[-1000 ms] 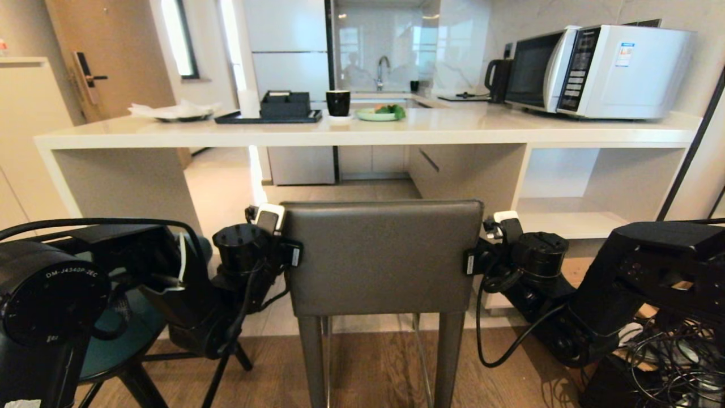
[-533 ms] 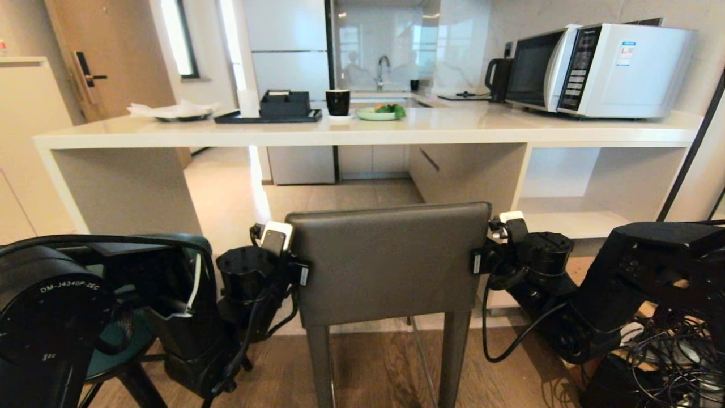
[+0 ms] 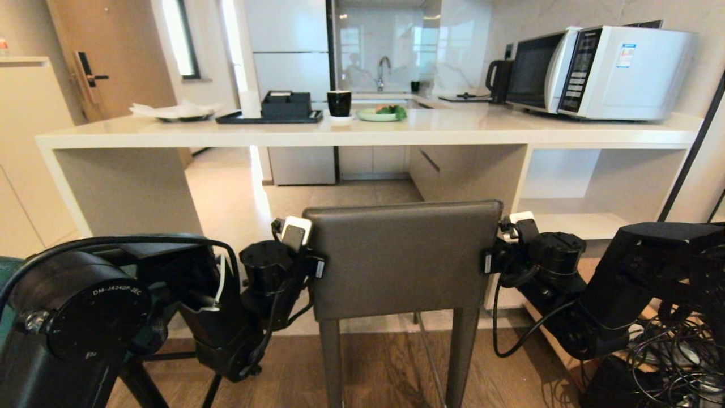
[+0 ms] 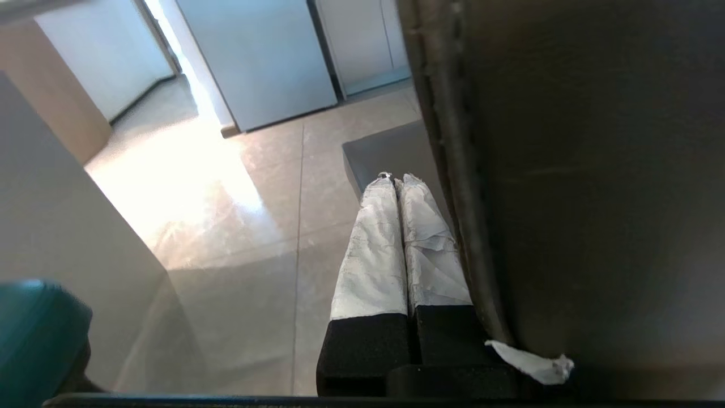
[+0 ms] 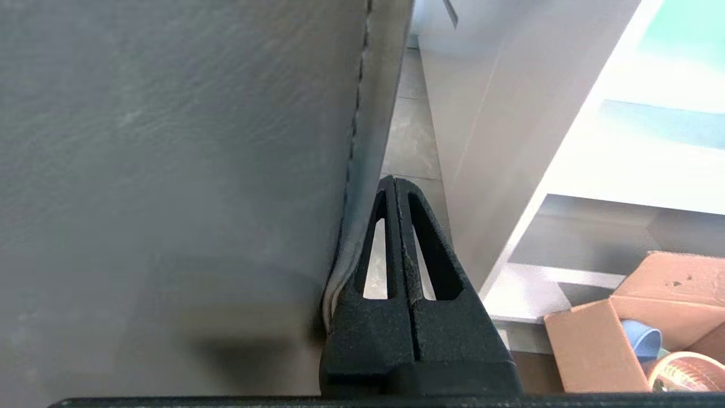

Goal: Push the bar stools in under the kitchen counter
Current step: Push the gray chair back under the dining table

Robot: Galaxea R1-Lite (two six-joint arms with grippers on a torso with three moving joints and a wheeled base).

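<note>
The grey bar stool (image 3: pixel 402 255) stands short of the kitchen counter (image 3: pixel 362 131), flanked by left gripper (image 4: pixel 395 180) and right gripper (image 5: pixel 395 181), jaws together. A cardboard box (image 5: pixel 612 334) holds a blue object (unclear). The tabletop's black tray (image 3: pixel 271 118) carries a dark box.

We see a grey stool (image 3: pixel 399 258) with plain grey leather and grey legs, and only a teal sliver of the other stool (image 4: pixel 39 328). The surface (image 3: pixel 430 129) is glossy off-white, with grey-beige panels beneath. At its right end stands a white microwave (image 3: pixel 600 71) with a black door; toward the left end sit a black mug (image 3: pixel 339 102) and a black tray (image 3: pixel 266 118). The left fingers (image 4: pixel 391 249) are wrapped in white over black; the right fingers (image 5: pixel 416 272) are plain black. The floor (image 3: pixel 385 368) is brown wood grain.
</note>
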